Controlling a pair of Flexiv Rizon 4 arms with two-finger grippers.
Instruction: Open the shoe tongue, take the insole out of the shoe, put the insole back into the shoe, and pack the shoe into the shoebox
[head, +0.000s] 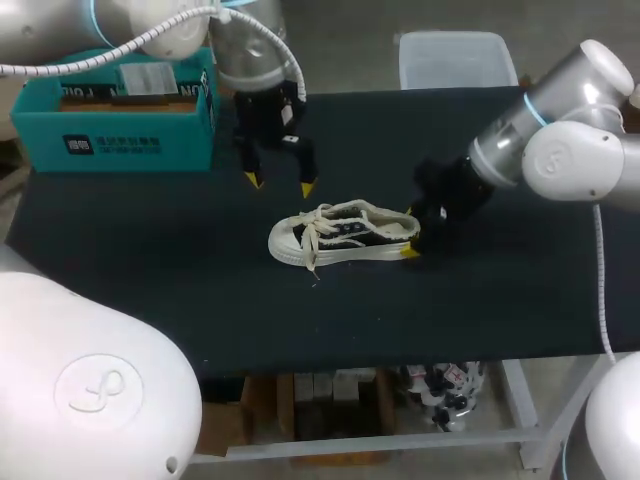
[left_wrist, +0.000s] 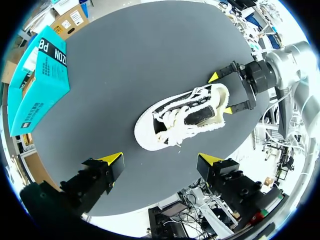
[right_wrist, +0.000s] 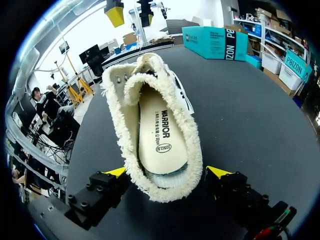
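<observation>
Both spread: left jaws over black table (head: 150, 240); right jaws straddling shoe (head: 345, 236) heel.

arms (head: 570, 150) white-grey | fingers (left_wrist: 97, 177) black, yellow tips | cable (head: 100, 60) white, coiled

Pretty sure this is a robotics lab — the giveaway is the rig itself. Two chunky white-and-grey industrial arms, the left arm (head: 248, 55) and the right arm (head: 575, 150), lean in from either side over one work table (head: 130, 270). It has a plain black top on a bare metal frame. A coiled cable runs along the left arm. On the black top sit a lone shoe (head: 345, 235) and a teal shoebox (head: 120, 125) — it looks like a staged test bench.
</observation>
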